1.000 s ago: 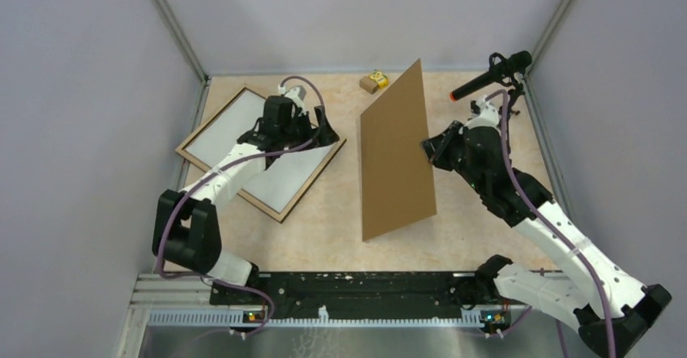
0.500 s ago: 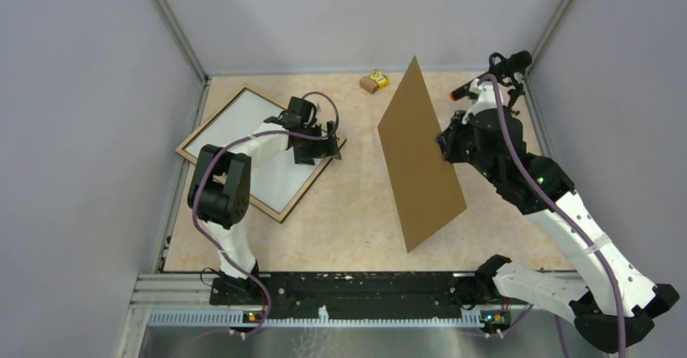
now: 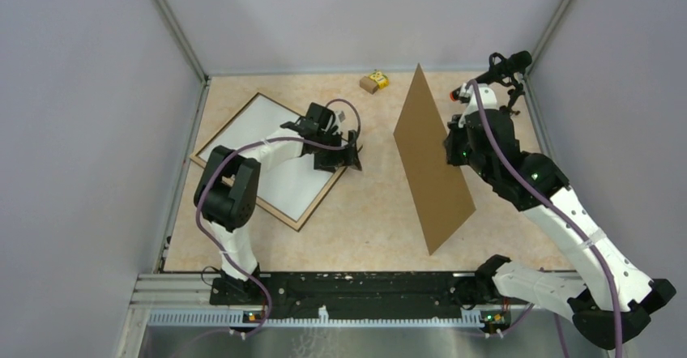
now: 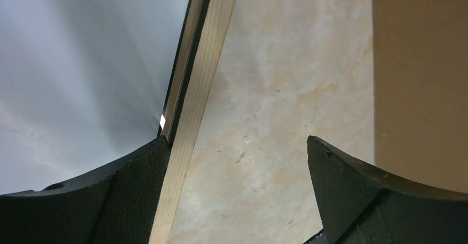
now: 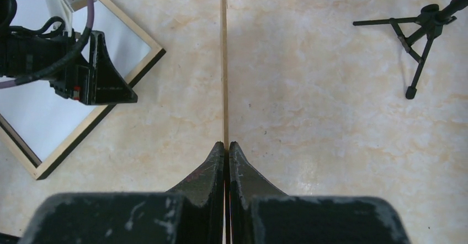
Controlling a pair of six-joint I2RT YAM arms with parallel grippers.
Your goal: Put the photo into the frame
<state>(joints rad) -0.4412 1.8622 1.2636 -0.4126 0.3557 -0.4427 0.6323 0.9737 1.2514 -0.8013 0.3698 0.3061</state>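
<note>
The frame lies back-up on the table's left, light-wood rim showing. A plain white sheet fills its opening; no mountain picture shows, so I cannot tell whether this is the photo. My left gripper is open and empty at the frame's right corner. In the left wrist view one finger is over the rim and the other is over bare table. My right gripper is shut on the plain brown backing board and holds it upright. The right wrist view shows the board edge-on.
A small yellow-and-brown box sits at the back of the table. A small black tripod carrying an orange-tipped rod stands at the back right. Grey walls close in the left, back and right sides.
My right gripper carried the backing board to the right and turned it more edge-on. My left gripper moved right, from above the frame to its right corner. The frame shifted slightly right.
</note>
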